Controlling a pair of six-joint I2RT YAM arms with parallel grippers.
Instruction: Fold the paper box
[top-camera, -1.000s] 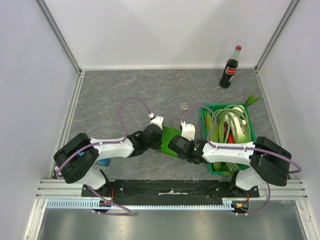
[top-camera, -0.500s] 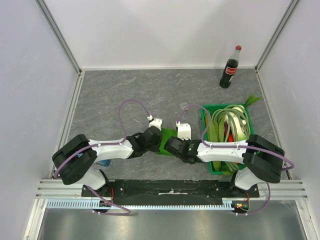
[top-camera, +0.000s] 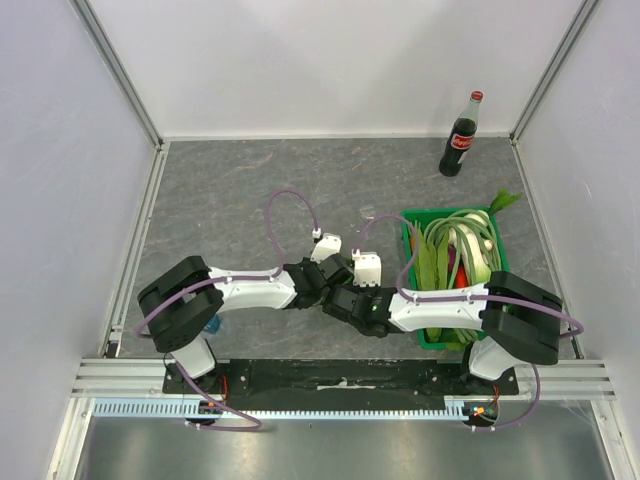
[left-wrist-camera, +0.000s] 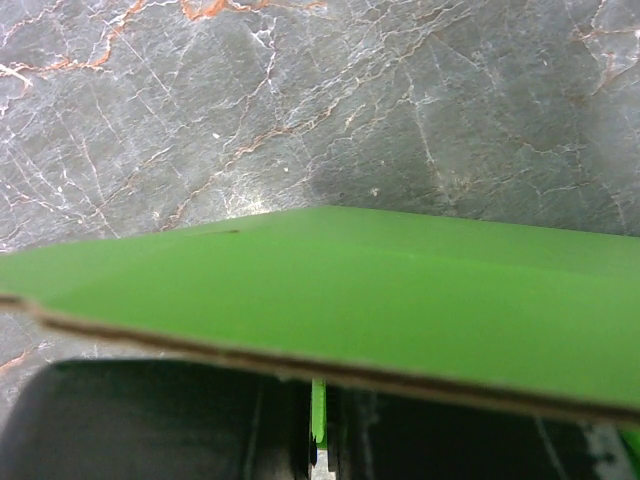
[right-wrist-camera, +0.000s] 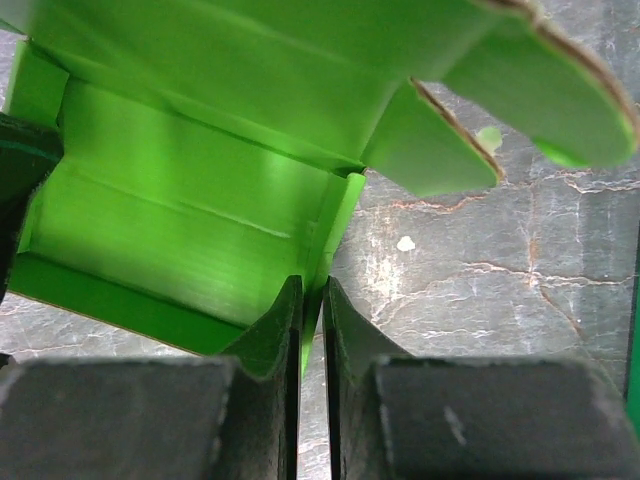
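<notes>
marble table (left-wrist-camera: 420, 110) below; my left gripper (left-wrist-camera: 317, 425) had just closed onto the paper box (left-wrist-camera: 400, 300) flap, right gripper (right-wrist-camera: 312, 310) pinched a wall opposite: box braced for folding.

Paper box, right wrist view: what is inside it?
Only bare green card shows inside the paper box; the right gripper pinches its side wall. An overhanging flap hides the upper interior.

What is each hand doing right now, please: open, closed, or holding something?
The left hand is closed, pinching a thin edge of the paper box.
The right hand is closed, pinching a wall of the paper box.
</notes>
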